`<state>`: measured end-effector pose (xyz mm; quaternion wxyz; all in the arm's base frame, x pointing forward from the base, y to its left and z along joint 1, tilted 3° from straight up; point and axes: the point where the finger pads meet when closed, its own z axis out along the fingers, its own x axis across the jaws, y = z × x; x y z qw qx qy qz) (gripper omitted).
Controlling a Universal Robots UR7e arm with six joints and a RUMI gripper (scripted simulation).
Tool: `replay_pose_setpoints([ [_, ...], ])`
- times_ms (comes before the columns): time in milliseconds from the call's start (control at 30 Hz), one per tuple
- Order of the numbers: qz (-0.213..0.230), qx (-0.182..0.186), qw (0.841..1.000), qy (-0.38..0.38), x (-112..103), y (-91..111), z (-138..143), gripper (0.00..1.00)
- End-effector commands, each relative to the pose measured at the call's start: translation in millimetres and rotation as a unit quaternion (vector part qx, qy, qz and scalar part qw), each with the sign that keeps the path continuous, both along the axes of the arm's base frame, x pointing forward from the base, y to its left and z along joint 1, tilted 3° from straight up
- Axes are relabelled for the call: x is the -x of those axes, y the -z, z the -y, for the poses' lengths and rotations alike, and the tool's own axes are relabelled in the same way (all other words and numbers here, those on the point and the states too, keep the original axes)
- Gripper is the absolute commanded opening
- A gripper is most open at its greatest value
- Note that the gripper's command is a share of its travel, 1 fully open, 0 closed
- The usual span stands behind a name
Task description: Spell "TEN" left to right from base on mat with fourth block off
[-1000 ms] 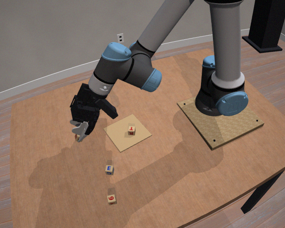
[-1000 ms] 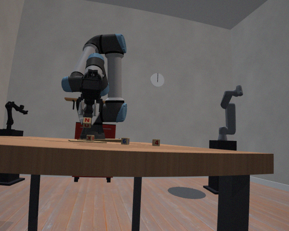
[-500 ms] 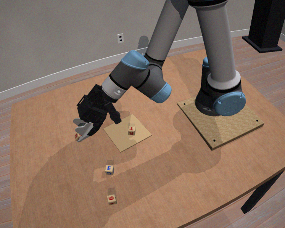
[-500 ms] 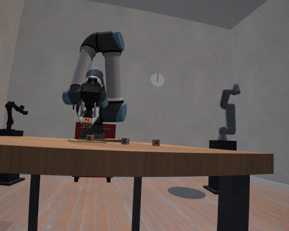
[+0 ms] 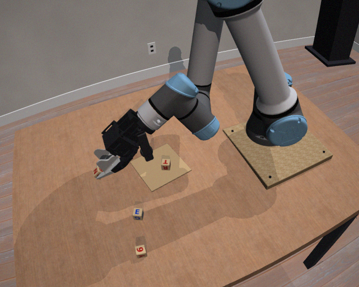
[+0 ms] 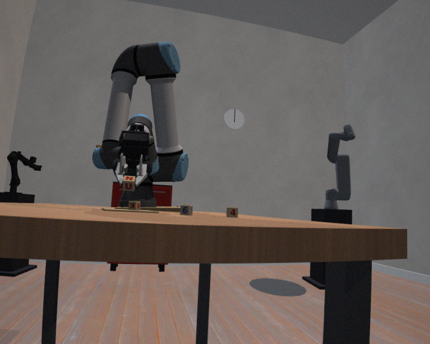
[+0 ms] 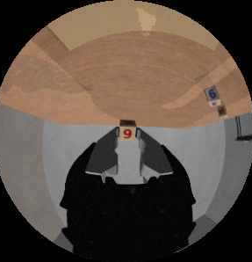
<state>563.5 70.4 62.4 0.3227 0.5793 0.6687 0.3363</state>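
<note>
The wrist view shows a red 9 on the wooden cube with a red N [image 5: 96, 171] [image 6: 129, 182] [image 7: 127, 131], its N and U faces visible in the exterior view; the black gripper with grey fingers [image 5: 106, 166] [image 6: 129, 180] is closed on it, above the brown wooden table [image 5: 65, 222] [image 6: 193, 240] [image 7: 126, 88]. Only the top view reads the red T atop the wooden cube [image 5: 166, 164] [image 6: 134, 205] on the square tan mat [image 5: 152, 182] [image 6: 107, 209] [image 7: 100, 22]. Off the mat are the blue-lettered E cube [image 5: 138, 213] [image 6: 186, 210] [image 7: 212, 96] and the cube topped by a red 9 [image 5: 140, 251] [image 6: 231, 212] [image 7: 221, 111]. A round white clock [image 6: 233, 118] hangs on the grey wall.

Top view: T (red) tops the mat block [image 5: 166, 164]; blue E tops one table block [image 5: 138, 213] [image 6: 186, 210]. Exterior view: 4 marks another block [image 5: 140, 251] [image 6: 231, 212].
</note>
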Motion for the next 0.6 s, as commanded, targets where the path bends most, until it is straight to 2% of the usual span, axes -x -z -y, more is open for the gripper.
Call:
replay_pose_setpoints([
  [0,0.023,-0.002,1.000,0.000,-0.5,-2.8,0.4,0.05],
  [367,0.025,-0.002,1.000,-0.001,-1.1,-3.0,0.2,0.05],
  [567,0.025,-0.001,1.000,0.000,-1.7,4.3,1.1,0.05],
])
